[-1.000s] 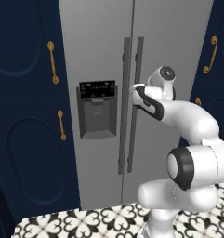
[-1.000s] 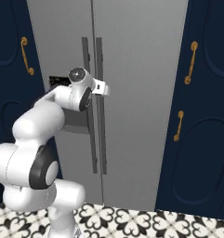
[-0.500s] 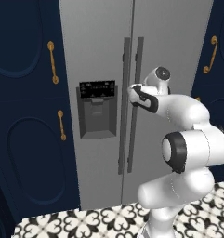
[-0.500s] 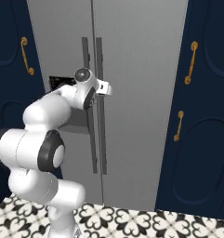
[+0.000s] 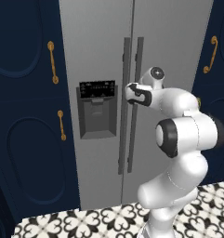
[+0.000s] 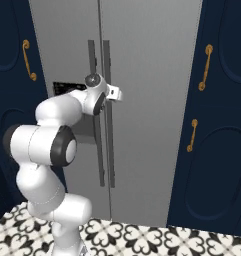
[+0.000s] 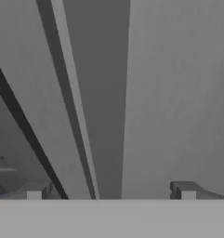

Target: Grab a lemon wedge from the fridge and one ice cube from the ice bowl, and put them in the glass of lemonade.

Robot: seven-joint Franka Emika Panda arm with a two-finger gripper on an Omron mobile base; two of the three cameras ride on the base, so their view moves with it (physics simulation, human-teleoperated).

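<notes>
The grey two-door fridge [image 5: 178, 37] [image 6: 152, 50] stands shut in front of me, with two dark bar handles [image 5: 140, 56] [image 6: 107, 150] side by side at its middle. My gripper [image 5: 130, 92] [image 6: 117, 93] is up against these handles at about dispenser height. In the hand view it [image 7: 108, 190] is open, and a dark handle bar [image 7: 104, 93] runs up between its fingertips [image 7: 183, 189], close in front. Nothing is held. The lemon wedge, ice cube, ice bowl and glass of lemonade are out of view.
A black-panelled dispenser [image 5: 98, 109] sits in the left door. Navy cabinets with gold handles [image 5: 51, 60] [image 6: 207, 65] flank the fridge on both sides. Patterned floor tiles [image 5: 85, 221] lie below, and my own bent elbow [image 5: 185, 135] bulks close to the right door.
The elbow has swung up and inward. The hand has edged a little closer to the handles. The jaws have stayed open and the fridge doors have stayed shut.
</notes>
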